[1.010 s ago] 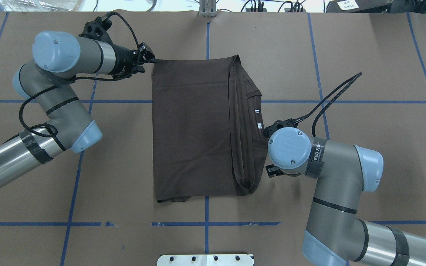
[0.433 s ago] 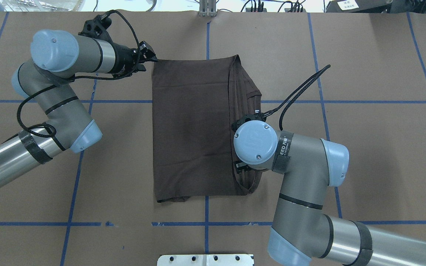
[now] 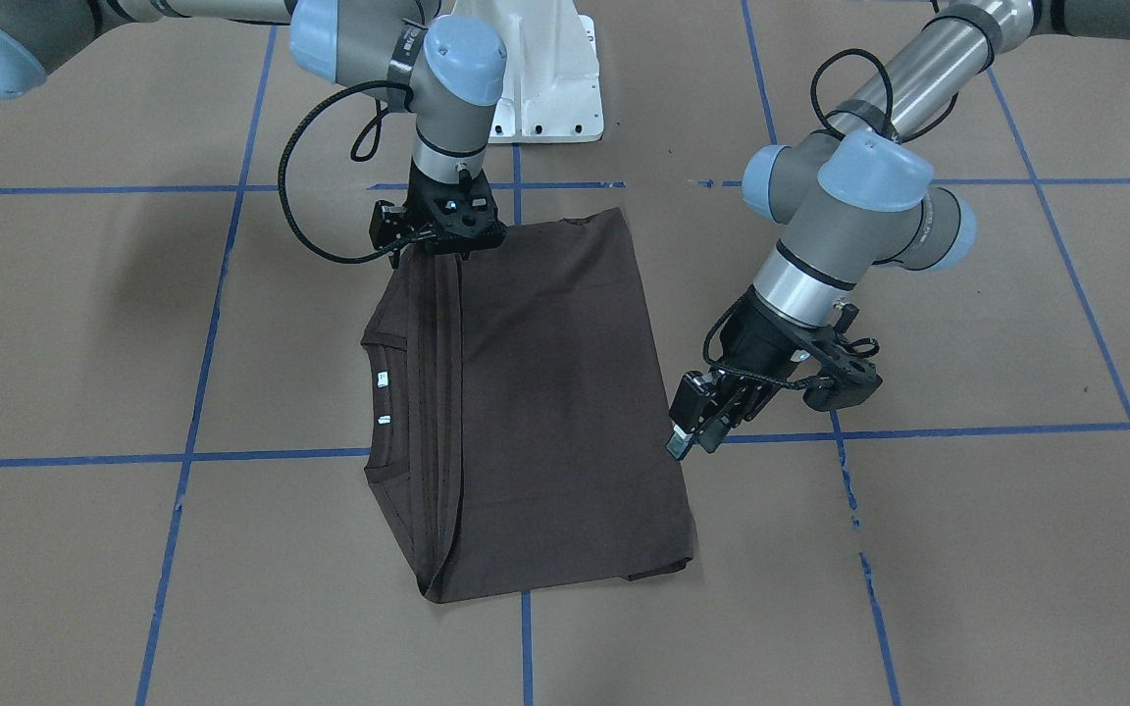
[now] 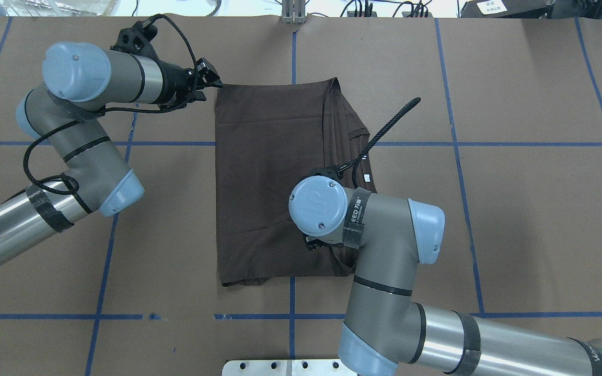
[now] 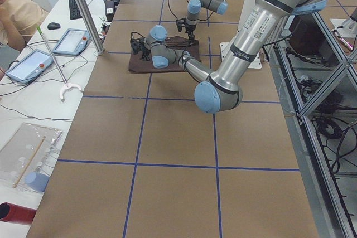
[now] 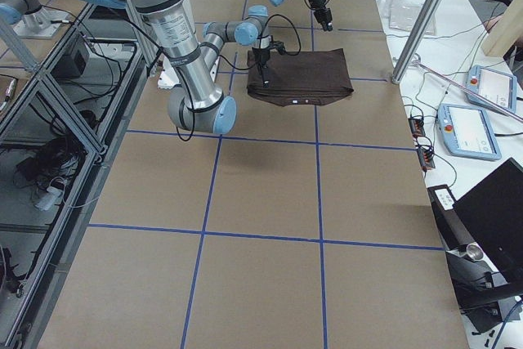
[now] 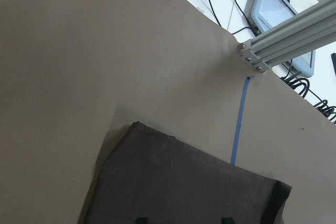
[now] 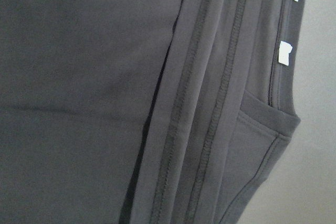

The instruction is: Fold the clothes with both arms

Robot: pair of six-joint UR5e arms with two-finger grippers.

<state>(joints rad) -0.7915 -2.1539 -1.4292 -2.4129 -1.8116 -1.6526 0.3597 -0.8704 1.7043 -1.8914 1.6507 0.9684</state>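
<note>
**T-shirt [image 3: 545,392] folded flat on the tabletop [image 3: 918,549], one arm at each side**

Front-facing view: the dark brown T-shirt lies as a rough rectangle in the middle of the brown tabletop. Along its side on the view's left, several hems are stacked in a narrow strip. Two white neck tags [image 3: 382,378] show just beside this strip. The right end effector [image 3: 439,243] stands upright at the shirt's edge nearest to the robot, over the strip. Its black body hides the fingers, so I cannot tell if they are spread or pressed together. The left end effector [image 3: 694,429] is tilted down just beside the opposite long edge.

Overhead view: the left end effector points at the far left corner of the shirt, with its tips at the fabric edge. The right wrist covers its own end effector, above the near part of the hem strip.

Left wrist view: two dark fingertips [image 7: 139,221] at the bottom border stand well apart, so this end effector is spread. Shirt fabric shows between them, and a blue tape line [image 7: 239,124] runs on the tabletop behind the shirt.

Right wrist view: the fabric is very close, with the stitched hems, the ribbed collar [image 8: 268,120] and the tags. The fingers are outside the picture.

Side views: the shirt is small and far, lying flat between the two arms.
</note>
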